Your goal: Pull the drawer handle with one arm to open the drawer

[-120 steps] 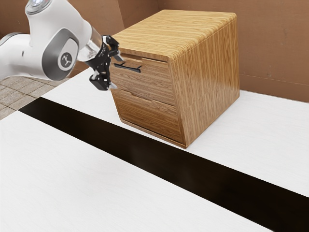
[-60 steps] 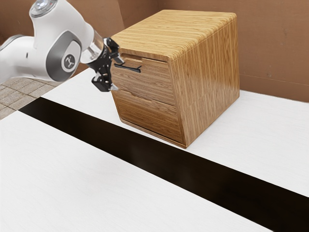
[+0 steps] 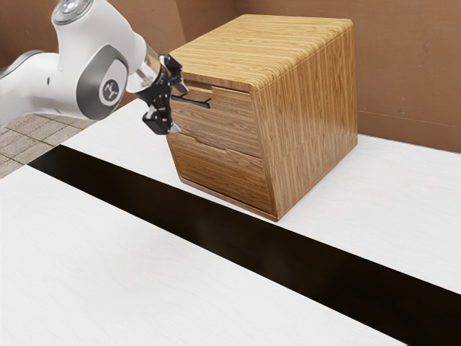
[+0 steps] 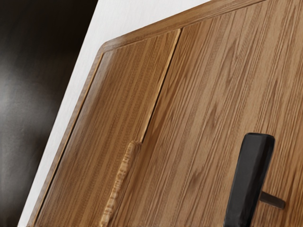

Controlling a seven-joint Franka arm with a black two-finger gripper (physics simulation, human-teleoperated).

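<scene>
Gripper (image 3: 171, 101), mine: jaws stood wide apart at drawer handle (image 3: 193, 101), exterior view; wrist view added the handle's mounting post (image 4: 273, 201) and lower drawer front (image 4: 104, 142).

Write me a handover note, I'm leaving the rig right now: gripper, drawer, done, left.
Gripper: open, at the arm-side end of the black handle, not clamped on it.
Wooden cabinet stands on the white table; its top drawer looks shut, front flush.
Done: approach to the handle. Left: close on it and pull the drawer out.
</scene>
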